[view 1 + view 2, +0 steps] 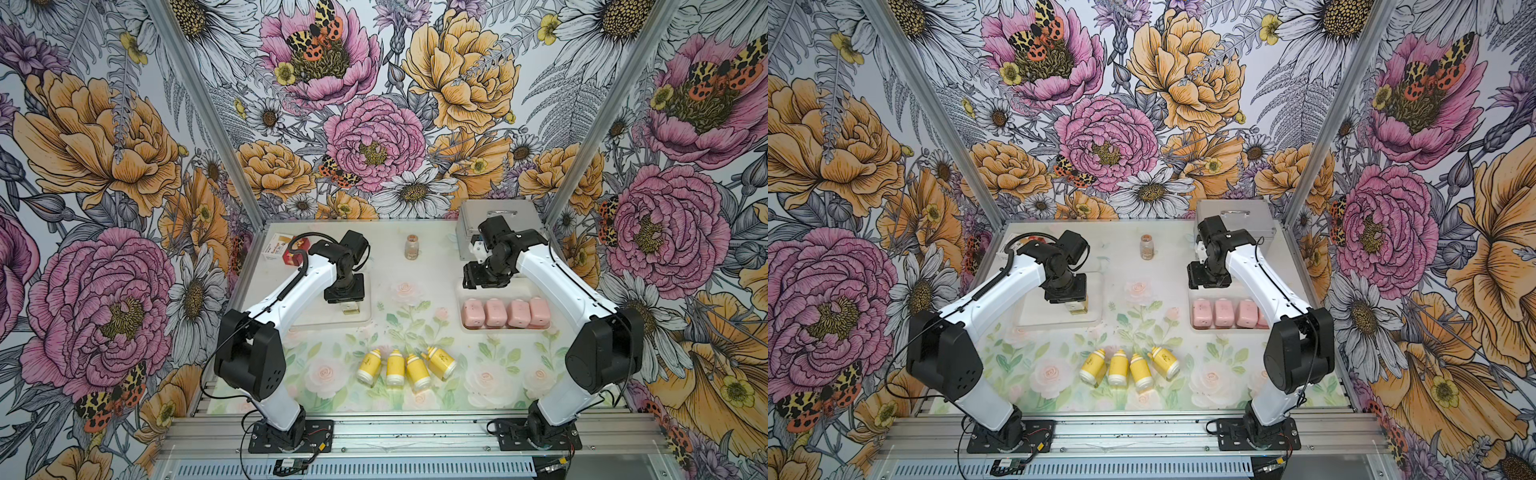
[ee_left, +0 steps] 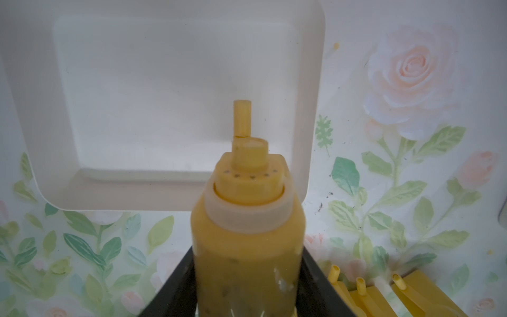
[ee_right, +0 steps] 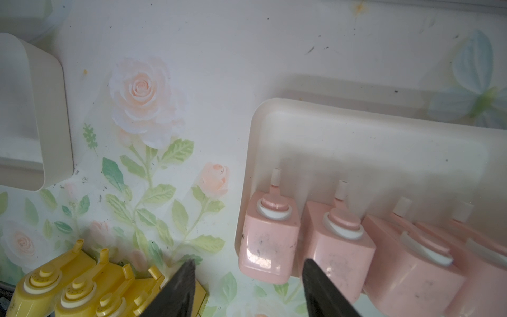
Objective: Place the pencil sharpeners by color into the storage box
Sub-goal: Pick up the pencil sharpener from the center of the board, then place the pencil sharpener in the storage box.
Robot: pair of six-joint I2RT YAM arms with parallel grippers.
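The left gripper (image 2: 247,285) is clamped on a yellow bottle-shaped sharpener (image 2: 244,241), with a black finger pressed against each smooth side. It hangs over the left tray (image 2: 315,109), a matte white tray with rounded corners. The right gripper (image 3: 248,263) hangs parted and holds nothing above the right tray (image 3: 356,131). There, at centre right in both top views, four glossy pink sharpeners (image 1: 505,312) lie side by side. Four more yellow sharpeners (image 1: 405,368) form a row at lower centre on the floral mat (image 1: 415,328), with open room around them.

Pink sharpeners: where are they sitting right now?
In both top views the four pink sharpeners lie in a row inside the white tray on the robot's right side, near the open right end effector.
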